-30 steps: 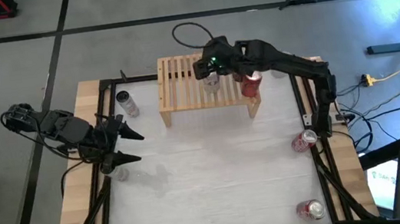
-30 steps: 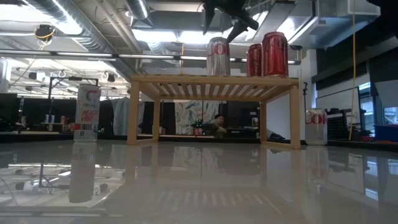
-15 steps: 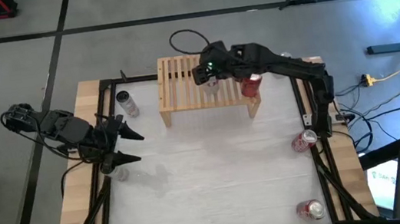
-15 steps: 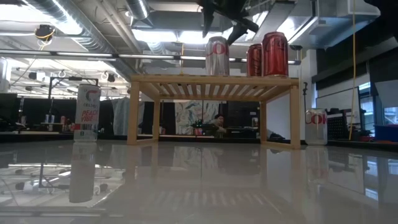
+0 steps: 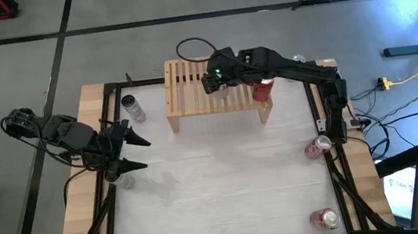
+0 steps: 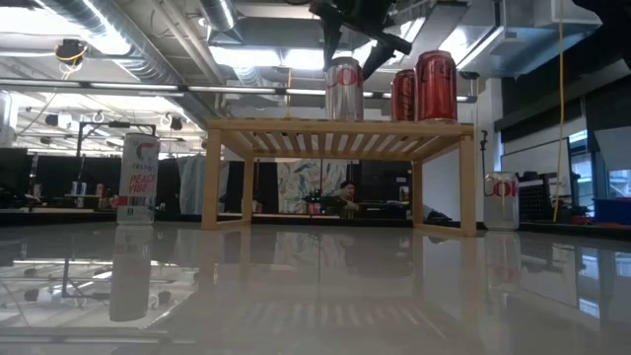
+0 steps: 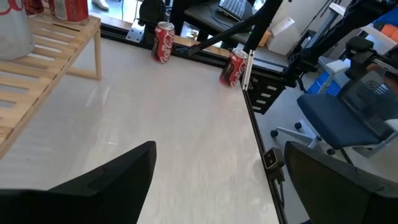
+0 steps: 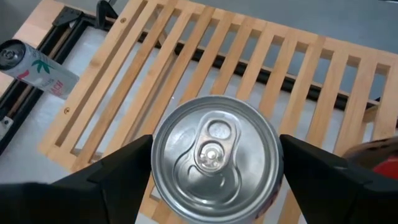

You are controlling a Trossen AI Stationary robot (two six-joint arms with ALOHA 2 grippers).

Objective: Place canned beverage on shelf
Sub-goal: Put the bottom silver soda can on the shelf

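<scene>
Three cans stand on the slatted light-wood shelf (image 5: 214, 92); the right gripper (image 6: 357, 39), spread above the silver aluminium can (image 6: 345, 89), is easing down and about to grasp it.

A robotics lab: exposed ceiling ducts (image 6: 128, 30), blue office chair (image 7: 348, 118), floor cables (image 5: 410, 78).

The white can (image 6: 501, 201) standing beside the shelf's leg shows large red letters "CO", cut off at its edge. The tall white can (image 6: 138, 178) on the table carries red lettering too small to read.
</scene>
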